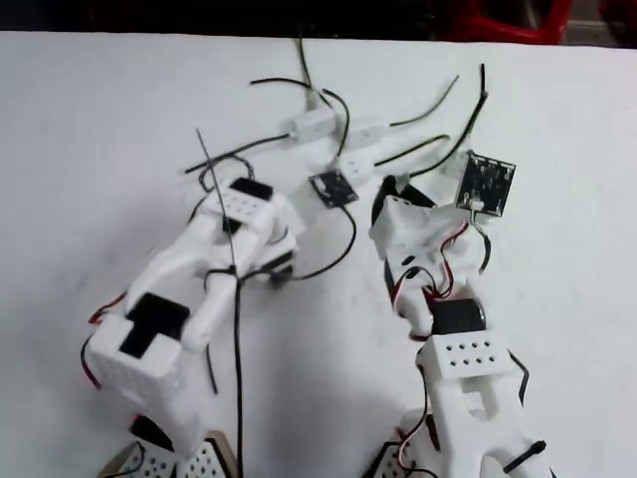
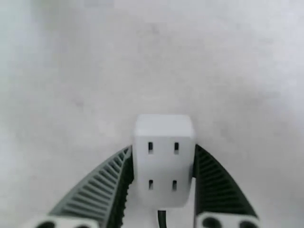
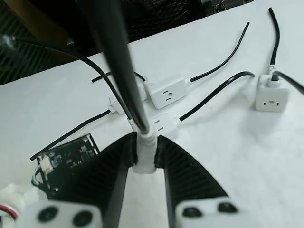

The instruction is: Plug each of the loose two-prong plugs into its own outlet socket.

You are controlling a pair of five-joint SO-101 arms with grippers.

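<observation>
The left gripper (image 2: pixel 162 151) is clamped on a white outlet socket (image 2: pixel 164 135), slotted face showing, above the white table (image 2: pixel 71 71). The right gripper (image 3: pixel 146 141) pinches a white plug (image 3: pixel 145 159) on a black cord (image 3: pixel 114 61). A circuit board (image 3: pixel 66 154) lies beside it. Farther back lie a flat outlet (image 3: pixel 167 92) and a cube outlet (image 3: pixel 271 99).

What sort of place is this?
Probably a robotics workbench: two white plastic robot arms on a white table, bare dark circuit boards, loose white outlet sockets.
</observation>
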